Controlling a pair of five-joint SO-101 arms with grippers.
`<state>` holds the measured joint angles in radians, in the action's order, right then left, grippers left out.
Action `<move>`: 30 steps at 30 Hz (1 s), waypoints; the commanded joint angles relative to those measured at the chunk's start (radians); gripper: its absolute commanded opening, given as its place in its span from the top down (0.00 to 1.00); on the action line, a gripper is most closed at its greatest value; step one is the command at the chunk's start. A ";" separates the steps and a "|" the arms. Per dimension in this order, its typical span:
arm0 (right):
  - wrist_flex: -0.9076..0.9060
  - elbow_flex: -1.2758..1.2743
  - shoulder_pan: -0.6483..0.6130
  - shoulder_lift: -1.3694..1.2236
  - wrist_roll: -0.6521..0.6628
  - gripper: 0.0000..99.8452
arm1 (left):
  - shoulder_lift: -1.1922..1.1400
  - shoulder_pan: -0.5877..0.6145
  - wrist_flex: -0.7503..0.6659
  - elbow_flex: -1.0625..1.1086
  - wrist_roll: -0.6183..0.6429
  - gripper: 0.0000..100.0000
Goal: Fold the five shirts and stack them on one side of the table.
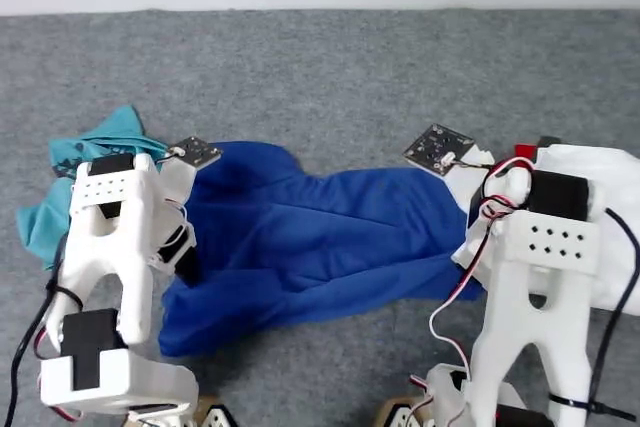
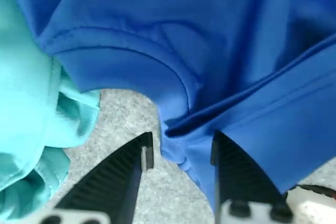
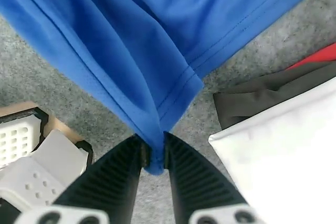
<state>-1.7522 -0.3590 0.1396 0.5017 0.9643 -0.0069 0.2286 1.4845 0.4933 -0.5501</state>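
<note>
A blue shirt lies spread across the middle of the grey table between the two arms. My left gripper is open at the shirt's left edge, with a fold of the blue shirt between its fingers. My right gripper is shut on a corner of the blue shirt at its right end. A teal shirt lies crumpled at the far left, seen beside the blue one as the teal shirt. A white shirt lies at the right edge.
Under the white shirt lie a dark garment and a red one. The arm bases stand at the table's front edge. Bare grey table stretches behind the shirts.
</note>
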 commanded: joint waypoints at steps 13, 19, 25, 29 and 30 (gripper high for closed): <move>-0.036 0.006 0.012 0.038 0.002 0.99 | 0.002 0.000 -0.097 0.107 -0.009 0.81; -0.036 0.006 0.010 0.038 0.002 0.99 | 0.002 -0.031 -0.146 0.160 -0.008 0.82; -0.038 0.006 0.015 0.038 0.002 0.99 | 0.003 -0.075 -0.144 0.193 -0.005 0.88; -0.038 0.006 0.015 0.038 0.002 0.99 | 0.011 -0.072 -0.138 0.193 -0.005 0.90; -0.038 0.006 0.015 0.038 0.002 0.99 | 0.011 -0.072 -0.138 0.196 -0.005 0.90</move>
<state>-1.7522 -0.3606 0.1396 0.5017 0.9643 -0.0084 0.1596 1.3479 0.6897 -0.5501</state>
